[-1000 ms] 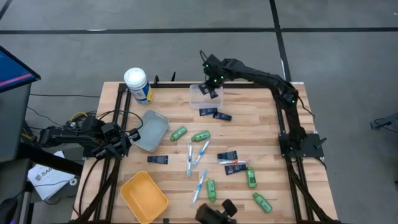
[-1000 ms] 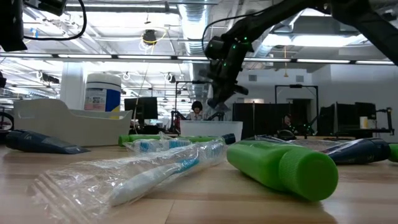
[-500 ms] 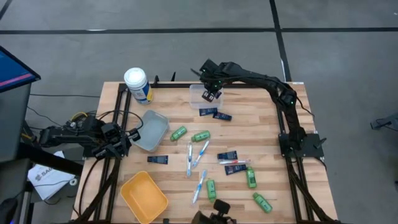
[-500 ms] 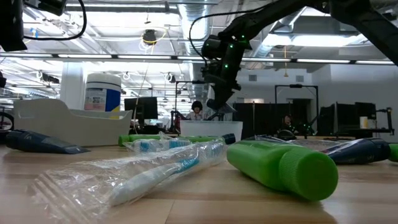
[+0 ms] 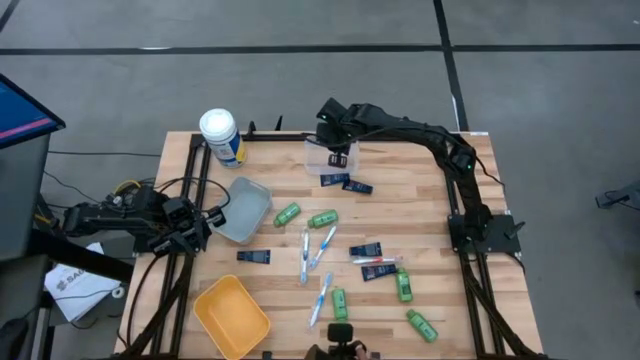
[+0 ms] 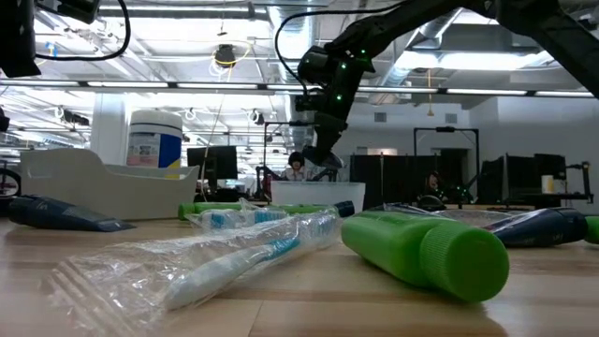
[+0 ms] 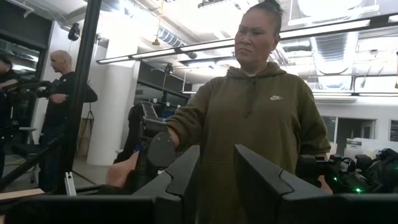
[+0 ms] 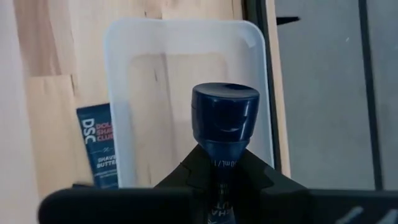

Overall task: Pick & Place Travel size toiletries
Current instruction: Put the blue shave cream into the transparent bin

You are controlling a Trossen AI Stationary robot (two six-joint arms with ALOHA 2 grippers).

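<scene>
Right gripper (image 8: 214, 186), fingers clenched on a navy tube (image 8: 224, 121), above the clear bin (image 8: 186, 37); left gripper (image 7: 217, 180) fingers released, off-worktop.

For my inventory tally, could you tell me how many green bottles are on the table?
5 bottles: two just right of the grey bin, three in the high view's lower right. None appears hidden.

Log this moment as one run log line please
right gripper: shut on navy tube | above clear bin | left gripper: open, parked off table
</scene>
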